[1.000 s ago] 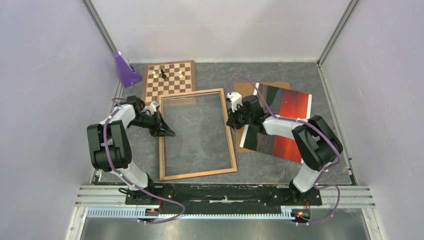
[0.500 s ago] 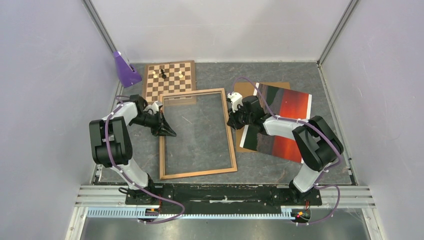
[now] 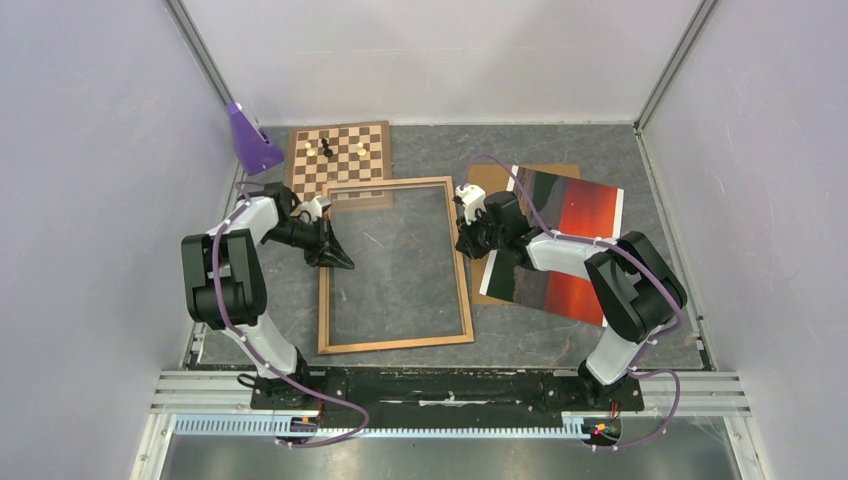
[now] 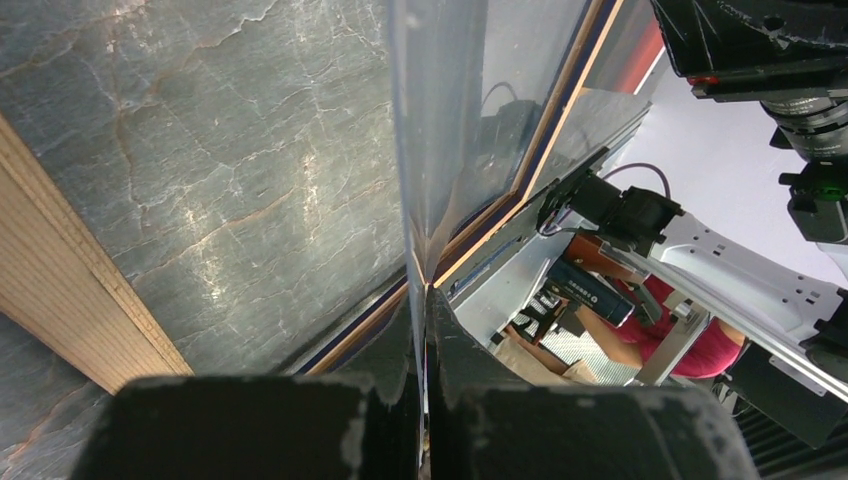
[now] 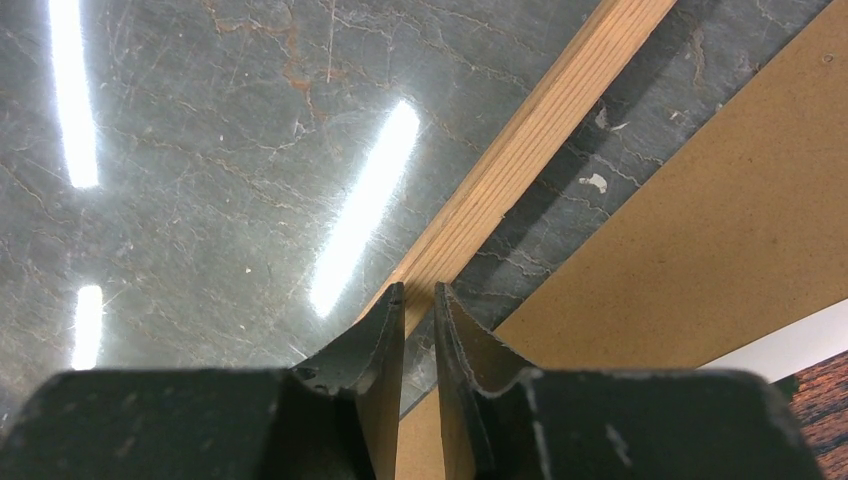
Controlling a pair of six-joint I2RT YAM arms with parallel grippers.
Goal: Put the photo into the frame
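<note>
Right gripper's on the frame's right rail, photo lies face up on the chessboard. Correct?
Not quite. The photo lies face up on the brown backing board, right of the frame, not on the chessboard at far left. The top external view shows it. The right gripper part holds.

The frame [image 3: 396, 347] lay in the middle, its far edge over the near part of the chessboard [image 3: 340, 158] behind it. Just right of it, the photo [image 3: 588, 212] rested on the backing board [image 3: 487, 180].

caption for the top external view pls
Left gripper and right gripper at opposite rails of the frame; sunset photo lies alongside
</note>
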